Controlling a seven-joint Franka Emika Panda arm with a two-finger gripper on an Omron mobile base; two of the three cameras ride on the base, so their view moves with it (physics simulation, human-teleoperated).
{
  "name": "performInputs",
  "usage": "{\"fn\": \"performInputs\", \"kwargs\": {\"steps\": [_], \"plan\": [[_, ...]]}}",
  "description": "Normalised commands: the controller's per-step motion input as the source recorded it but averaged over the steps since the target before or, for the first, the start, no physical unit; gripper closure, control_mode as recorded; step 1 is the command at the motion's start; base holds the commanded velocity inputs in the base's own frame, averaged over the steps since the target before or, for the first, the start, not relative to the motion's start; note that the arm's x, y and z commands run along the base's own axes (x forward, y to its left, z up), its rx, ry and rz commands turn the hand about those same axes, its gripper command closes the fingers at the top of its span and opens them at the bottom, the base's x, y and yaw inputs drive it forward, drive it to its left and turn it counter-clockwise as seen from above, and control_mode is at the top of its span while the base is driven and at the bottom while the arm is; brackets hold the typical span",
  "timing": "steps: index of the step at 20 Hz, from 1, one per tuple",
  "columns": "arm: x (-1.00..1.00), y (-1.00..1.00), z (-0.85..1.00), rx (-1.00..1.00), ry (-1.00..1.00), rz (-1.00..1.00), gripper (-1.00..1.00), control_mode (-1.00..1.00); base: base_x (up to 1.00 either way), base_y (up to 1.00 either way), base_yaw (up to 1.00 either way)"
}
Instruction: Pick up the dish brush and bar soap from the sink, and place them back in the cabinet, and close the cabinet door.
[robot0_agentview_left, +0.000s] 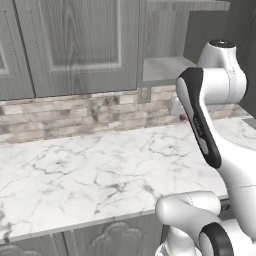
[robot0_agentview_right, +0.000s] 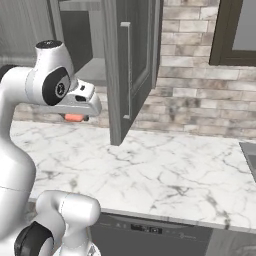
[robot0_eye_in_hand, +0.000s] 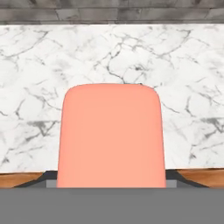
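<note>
Bar soap (robot0_eye_in_hand: 112, 135), smooth orange-red rounded block, sits clenched in the tool (robot0_agentview_right: 76, 118) above veined marble counter (robot0_agentview_right: 165, 175).

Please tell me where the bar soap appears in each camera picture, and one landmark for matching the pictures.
Left base view: bar soap, a red sliver at the arm's edge, right of centre.
Right base view: orange block under the hand, left of centre.
Hand view: large, centre.
Shared landmark: the marble counter.

The bar soap (robot0_eye_in_hand: 112, 136) sits between the gripper's fingers; the sink (robot0_agentview_right: 250, 159) is cut off at the edge.
</note>
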Motion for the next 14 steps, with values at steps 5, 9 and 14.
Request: {"fn": "performInputs", "kwargs": {"steps": [5, 9, 14], "plan": [[0.02, -0.02, 0.30, 0.00, -0.13, -0.11, 1.00, -1.00, 0.00, 0.00, 0.00], [0.11, -0.01, 0.32, 0.00, -0.13, -0.12, 1.00, -1.00, 0.00, 0.00, 0.00], [0.17, -0.09, 0.32, 0.00, -0.12, -0.07, 1.00, -1.00, 0.00, 0.00, 0.00]]}}
